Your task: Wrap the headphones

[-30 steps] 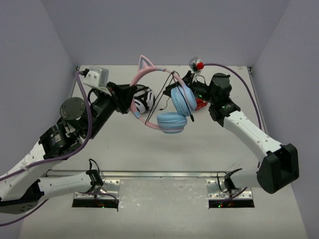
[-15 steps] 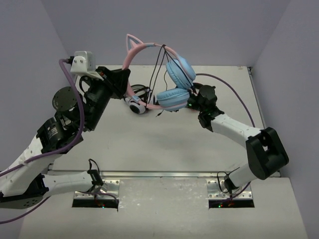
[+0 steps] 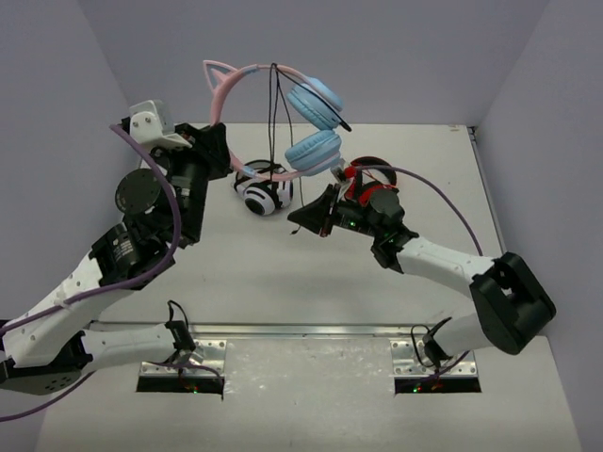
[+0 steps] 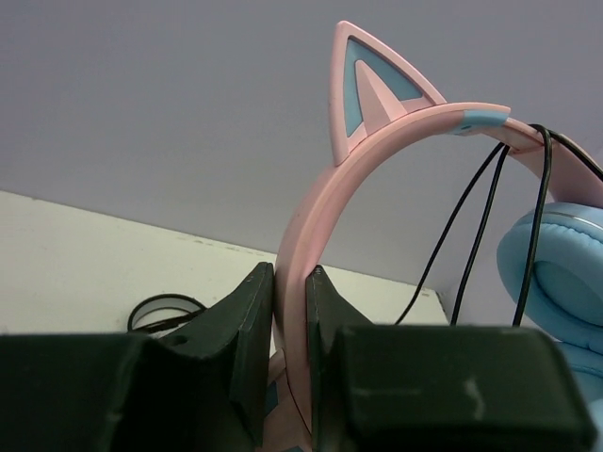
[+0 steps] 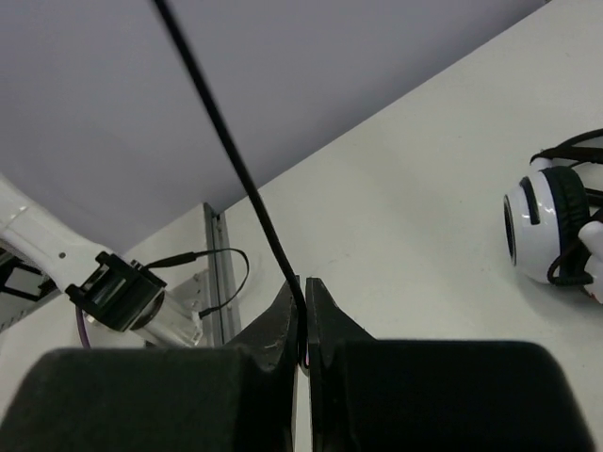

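Two grippers are clamping the headphones (image 3: 314, 151): left gripper (image 4: 290, 282) pinching stiff headband (image 4: 320, 188), right gripper (image 5: 301, 287) pinching limp, likely slippery cable (image 5: 220, 127).

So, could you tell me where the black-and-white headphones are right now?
In the top view the black-and-white headphones lie on the table left of centre, below the raised cat-ear headphones, between the left gripper and the right gripper.

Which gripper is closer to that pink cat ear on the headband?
Left. The left gripper clamps the pink headband a short way along from the pink cat ear. The right gripper is far off on the other side, pinching the thin black cable.
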You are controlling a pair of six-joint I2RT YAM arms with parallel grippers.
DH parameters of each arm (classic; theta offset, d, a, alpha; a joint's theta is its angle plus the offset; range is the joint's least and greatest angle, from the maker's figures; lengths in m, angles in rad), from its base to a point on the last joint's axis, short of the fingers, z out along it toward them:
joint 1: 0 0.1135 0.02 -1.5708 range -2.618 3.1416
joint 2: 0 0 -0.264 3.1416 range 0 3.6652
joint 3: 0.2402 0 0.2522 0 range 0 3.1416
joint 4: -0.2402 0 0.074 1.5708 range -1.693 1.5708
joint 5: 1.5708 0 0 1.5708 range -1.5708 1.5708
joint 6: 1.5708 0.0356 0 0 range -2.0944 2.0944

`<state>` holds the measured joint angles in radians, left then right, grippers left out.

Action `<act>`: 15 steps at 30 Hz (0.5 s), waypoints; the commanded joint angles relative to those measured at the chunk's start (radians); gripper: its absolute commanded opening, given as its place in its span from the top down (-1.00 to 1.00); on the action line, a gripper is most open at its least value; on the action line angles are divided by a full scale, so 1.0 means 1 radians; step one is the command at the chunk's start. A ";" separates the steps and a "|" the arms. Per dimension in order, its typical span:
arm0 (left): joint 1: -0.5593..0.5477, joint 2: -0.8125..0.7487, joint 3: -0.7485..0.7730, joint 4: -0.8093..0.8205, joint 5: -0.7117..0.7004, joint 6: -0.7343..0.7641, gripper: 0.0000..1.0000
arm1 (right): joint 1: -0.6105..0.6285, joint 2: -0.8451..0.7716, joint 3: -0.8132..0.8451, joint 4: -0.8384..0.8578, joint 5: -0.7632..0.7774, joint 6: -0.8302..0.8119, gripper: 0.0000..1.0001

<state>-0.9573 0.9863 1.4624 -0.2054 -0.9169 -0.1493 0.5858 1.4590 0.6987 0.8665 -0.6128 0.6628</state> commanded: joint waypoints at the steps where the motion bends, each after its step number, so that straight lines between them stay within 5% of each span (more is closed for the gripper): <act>1: -0.012 -0.012 -0.020 0.290 -0.161 -0.009 0.99 | 0.124 -0.135 -0.033 -0.032 0.178 -0.115 0.97; 7: 0.014 0.124 0.103 0.298 -0.278 0.007 0.99 | 0.325 -0.238 -0.068 -0.076 0.379 -0.216 0.97; 11: 0.139 0.276 0.306 0.026 -0.172 -0.108 0.99 | 0.446 -0.265 0.008 -0.278 0.476 -0.357 0.97; 15: 0.167 0.347 0.273 0.099 -0.241 0.006 0.99 | 0.506 -0.284 0.140 -0.490 0.530 -0.454 0.97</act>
<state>-0.8200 1.3331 1.7218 -0.2398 -1.1069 -0.1432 1.0481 1.1923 0.7506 0.6033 -0.1371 0.3294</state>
